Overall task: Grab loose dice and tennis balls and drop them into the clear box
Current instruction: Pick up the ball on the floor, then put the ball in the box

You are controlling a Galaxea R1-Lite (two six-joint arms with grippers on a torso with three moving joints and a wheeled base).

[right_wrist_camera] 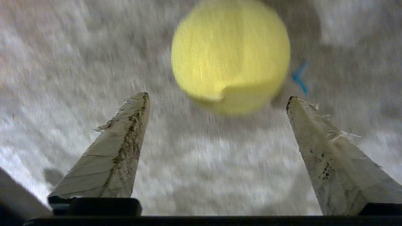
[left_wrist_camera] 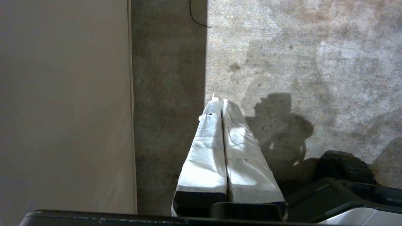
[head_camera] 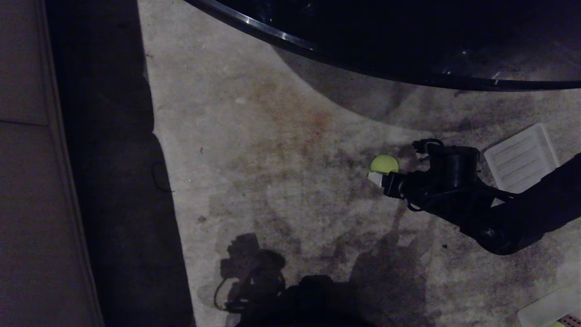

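- A stained pale carpet (head_camera: pixel 281 150) fills the scene, with a dark curved table edge (head_camera: pixel 363 68) along the far side and a beige panel (head_camera: pixel 27 181) down the left.
- The right arm (head_camera: pixel 522 204) reaches in from the right, low over the carpet.
- A ribbed whitish lid (head_camera: pixel 522 156) lies flat on the carpet just right of that arm; a pale corner at the near right edge may be the clear box (head_camera: pixel 549 309), though the light is too poor to be sure.
- The right gripper (head_camera: pixel 379 177) stands spread wide and empty, its taped fingers (right_wrist_camera: pixel 125 138) pointing at the ball.
- The left gripper (left_wrist_camera: pixel 222 103) hangs parked near the beige panel, its fingers pressed together on nothing.
- A yellow-green tennis ball (head_camera: pixel 384 164) sits loose on the carpet just beyond the right gripper's tips, not yet between them.
- To grasp it well, the gripper should likely push further on until the fingers flank the ball's widest part, then close gently so the ball does not roll away.
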